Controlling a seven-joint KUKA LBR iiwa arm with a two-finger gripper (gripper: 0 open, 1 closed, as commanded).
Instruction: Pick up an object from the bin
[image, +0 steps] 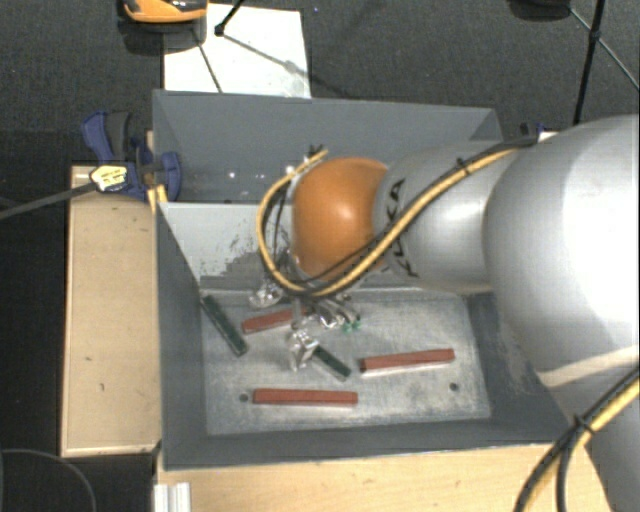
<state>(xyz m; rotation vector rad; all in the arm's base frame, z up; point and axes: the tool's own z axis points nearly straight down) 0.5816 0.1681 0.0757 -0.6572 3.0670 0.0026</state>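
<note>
My gripper (303, 346) hangs low over the middle of the bin floor, under the orange cover of the wrist. Its metal tip is right at the left end of a short dark green stick (337, 365) that lies slanted on the floor. A short red-brown stick (266, 322) lies just to the left of the gripper, partly under it. Whether anything sits in the gripper is hidden.
A longer dark green stick (222, 325) lies slanted by the left wall. Two long red-brown sticks rest on the floor, one to the right (407, 360) and one near the front (305, 397). The big arm covers the bin's right side.
</note>
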